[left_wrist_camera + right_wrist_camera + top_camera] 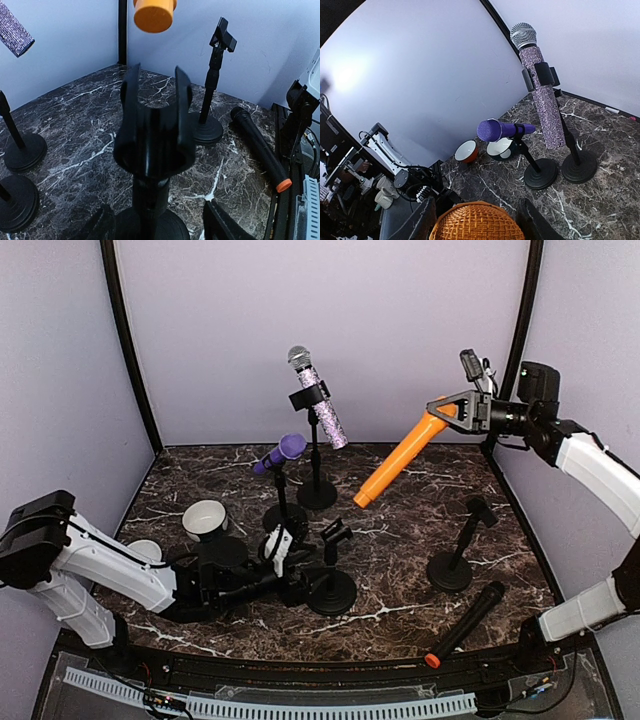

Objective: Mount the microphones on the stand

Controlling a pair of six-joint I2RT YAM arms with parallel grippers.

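Right tool [440, 415] grips orange microphone [395, 468] | left tool [156, 227] spread, astride empty stand [152, 145] | 2 bowls [205, 521] close by

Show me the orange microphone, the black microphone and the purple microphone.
orange microphone [400, 461]: top view, mid body.
black microphone [467, 622]: top view, mid handle.
purple microphone [491, 130]: right wrist view, its head.

Dead centre I see a stand's forked clip [152, 125]; orange microphone [154, 14] end at twelve o'clock, second stand [216, 75] at one, black microphone [260, 147] lying at four.
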